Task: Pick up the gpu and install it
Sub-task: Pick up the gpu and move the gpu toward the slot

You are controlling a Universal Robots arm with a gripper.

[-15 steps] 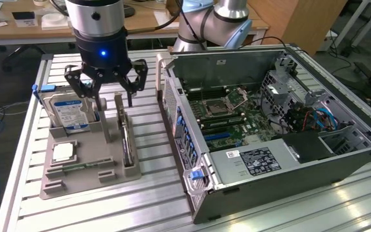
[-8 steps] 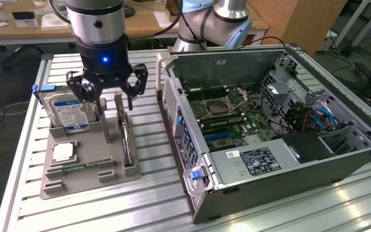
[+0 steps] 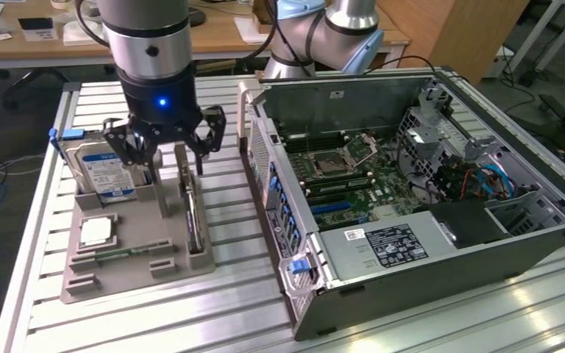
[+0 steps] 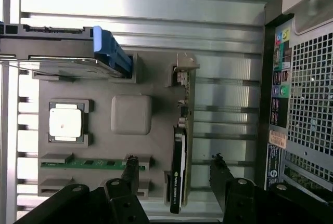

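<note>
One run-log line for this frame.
gripper: open, over gpu | gpu: on edge in grey holder, not gripped | computer case: side open

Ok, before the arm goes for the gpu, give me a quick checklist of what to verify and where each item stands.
1. Jaws open: ok.
2. gpu standing on edge in the tray: ok.
3. gpu lined up between the jaws, wrist view: ok.
4. Hard drive apart from the jaws: ok.
5. Case side open, motherboard exposed: ok.
6. Jaws low enough to grip the gpu: cannot tell.
</note>
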